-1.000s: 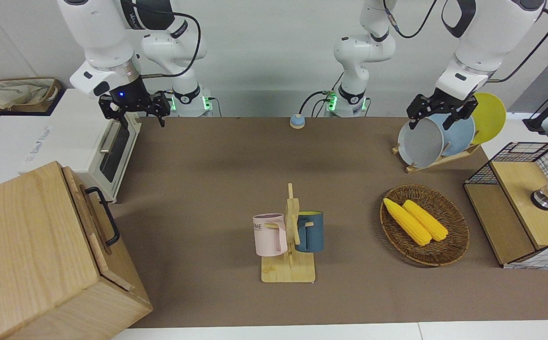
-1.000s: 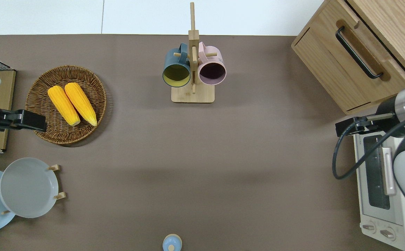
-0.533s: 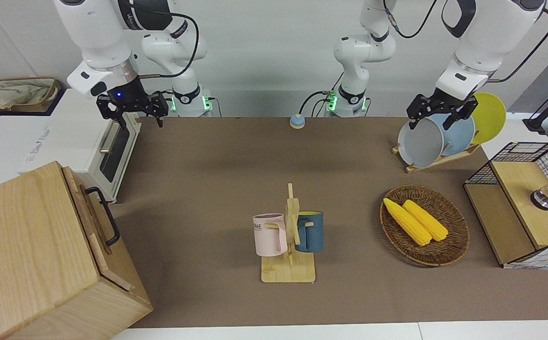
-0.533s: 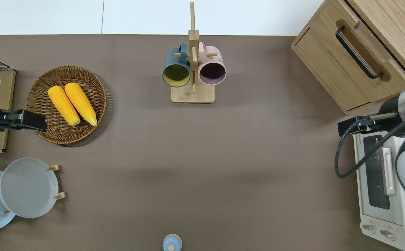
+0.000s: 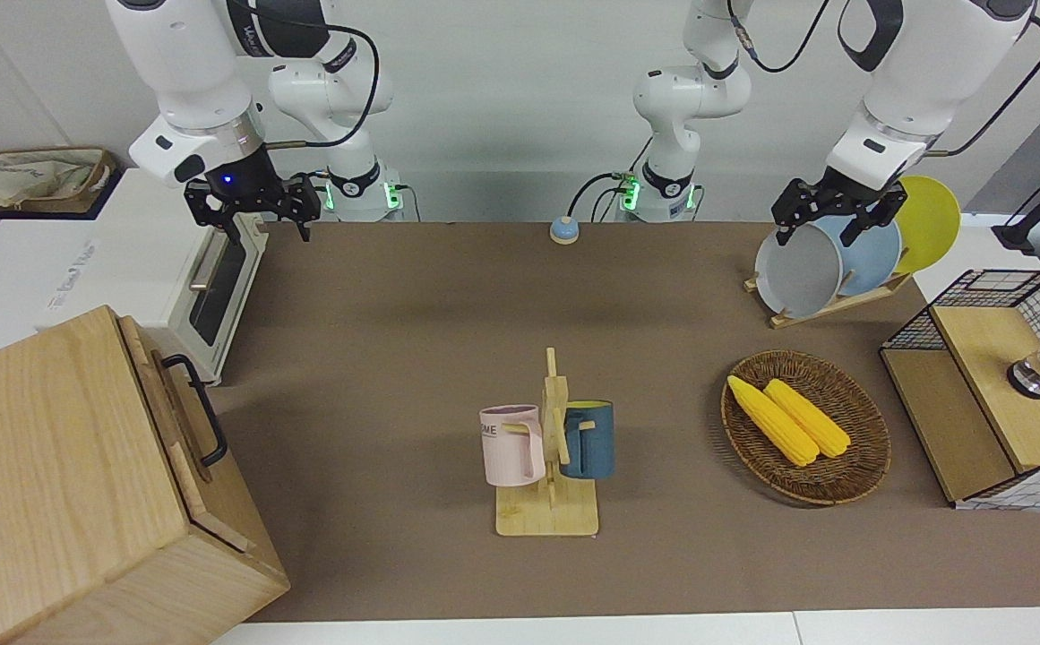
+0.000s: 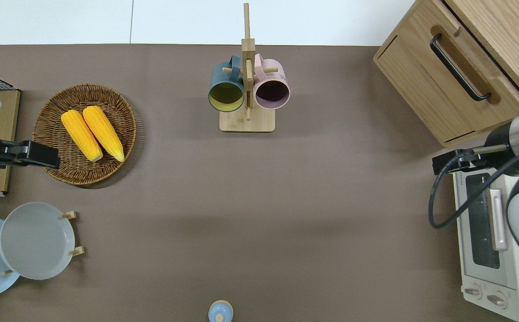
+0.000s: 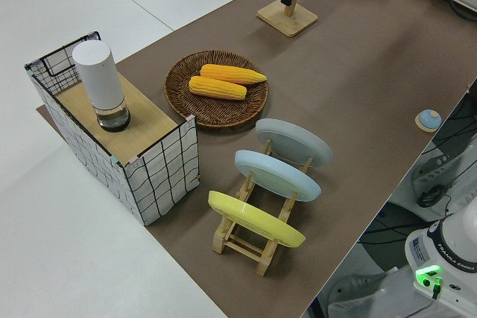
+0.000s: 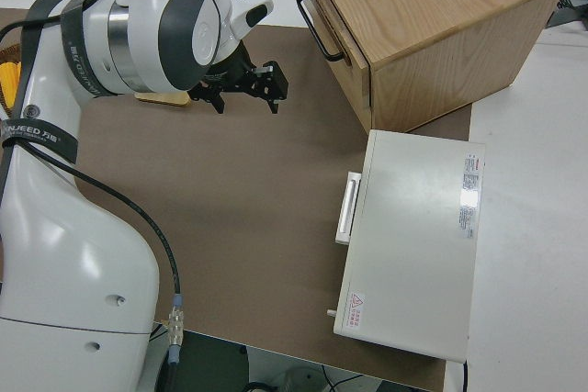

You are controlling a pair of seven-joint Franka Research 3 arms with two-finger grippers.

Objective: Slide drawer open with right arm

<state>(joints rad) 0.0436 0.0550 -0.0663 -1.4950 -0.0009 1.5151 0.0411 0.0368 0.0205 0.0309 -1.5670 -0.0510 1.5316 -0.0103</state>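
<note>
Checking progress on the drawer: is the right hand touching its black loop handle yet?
Apart. The right side view shows bare brown table between the right hand and the black loop handle of the pale-wood drawer.

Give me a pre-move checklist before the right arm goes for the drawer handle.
1. Right gripper fingers open: ok.
2. Gripper empty: ok.
3. Drawer shut, black handle unobstructed: ok.
4. Gripper at the handle: not ok; it hangs over the table edge by the toaster oven, apart from the handle.
5. Finger alignment with the handle bar: cannot tell.
6. Left arm parked: ok.
</note>
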